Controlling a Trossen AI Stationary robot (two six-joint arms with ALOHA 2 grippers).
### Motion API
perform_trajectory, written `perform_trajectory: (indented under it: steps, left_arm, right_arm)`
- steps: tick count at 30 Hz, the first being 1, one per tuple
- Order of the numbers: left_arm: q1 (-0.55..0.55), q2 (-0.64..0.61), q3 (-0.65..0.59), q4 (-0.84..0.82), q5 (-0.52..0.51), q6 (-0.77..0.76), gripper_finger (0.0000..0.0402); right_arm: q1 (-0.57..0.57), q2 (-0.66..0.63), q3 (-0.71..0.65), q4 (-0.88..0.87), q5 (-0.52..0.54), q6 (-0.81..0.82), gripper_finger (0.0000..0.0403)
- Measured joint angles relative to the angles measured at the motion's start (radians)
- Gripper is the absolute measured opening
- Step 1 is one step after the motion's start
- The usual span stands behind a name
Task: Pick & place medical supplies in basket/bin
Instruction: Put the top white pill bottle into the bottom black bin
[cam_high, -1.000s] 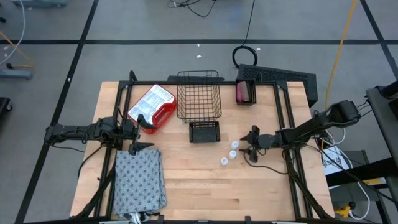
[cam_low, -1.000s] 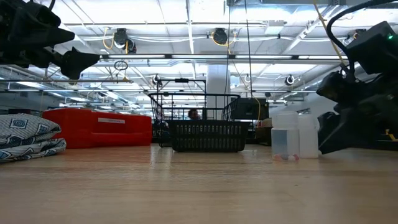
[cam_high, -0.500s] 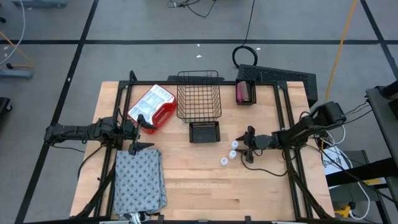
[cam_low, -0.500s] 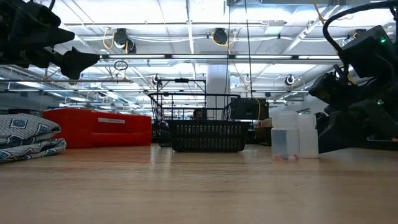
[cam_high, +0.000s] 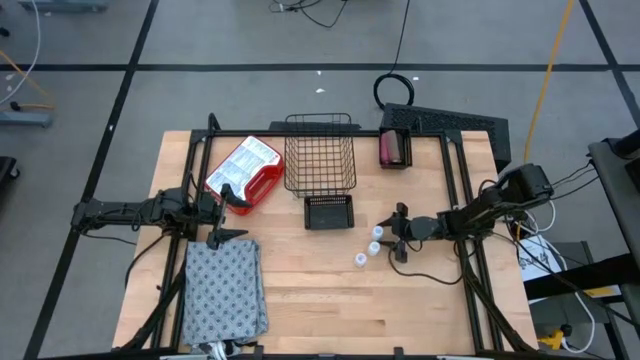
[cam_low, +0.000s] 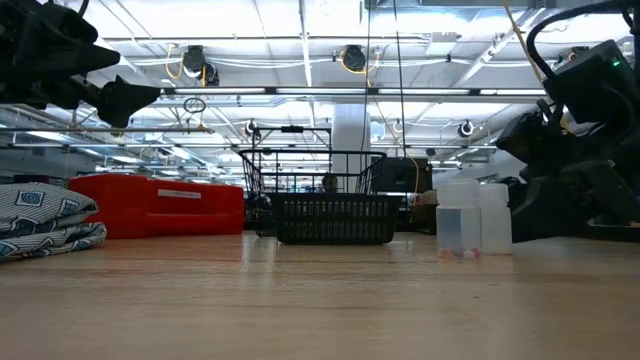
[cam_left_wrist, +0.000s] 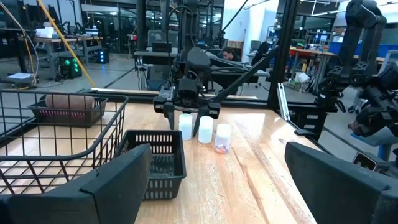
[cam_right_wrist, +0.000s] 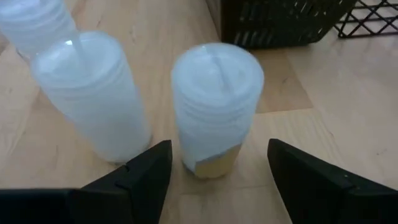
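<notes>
On the table's right half I have the right gripper (cam_high: 397, 227) open around one of three vials (cam_high: 376, 236), none yet in the empty basket (cam_high: 320, 150), the cloth (cam_high: 224, 292) also left, left gripper (cam_high: 222, 212) waiting open

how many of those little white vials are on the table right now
3, in a short diagonal row on the wood right of centre: one vial nearest the open right gripper, a second vial just beside it, a third vial farthest out. None looks hidden.
</notes>
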Motion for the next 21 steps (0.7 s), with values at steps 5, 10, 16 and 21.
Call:
perform_trajectory:
  steps: [5, 10, 16, 21]
  left_arm:
    - [0.000, 0.000, 0.000, 0.000, 0.000, 0.000, 0.0374]
    - [0.000, 0.000, 0.000, 0.000, 0.000, 0.000, 0.0374]
    - [0.000, 0.000, 0.000, 0.000, 0.000, 0.000, 0.0374]
    - [0.000, 0.000, 0.000, 0.000, 0.000, 0.000, 0.0374]
  right_arm:
    - [0.000, 0.000, 0.000, 0.001, 0.001, 0.002, 0.0253]
    - [0.000, 0.017, 0.000, 0.001, 0.002, 0.003, 0.0237]
    - [0.000, 0.044, 0.004, 0.018, 0.001, -0.001, 0.0191]
    - [0.000, 0.046, 0.004, 0.029, 0.000, -0.031, 0.0153]
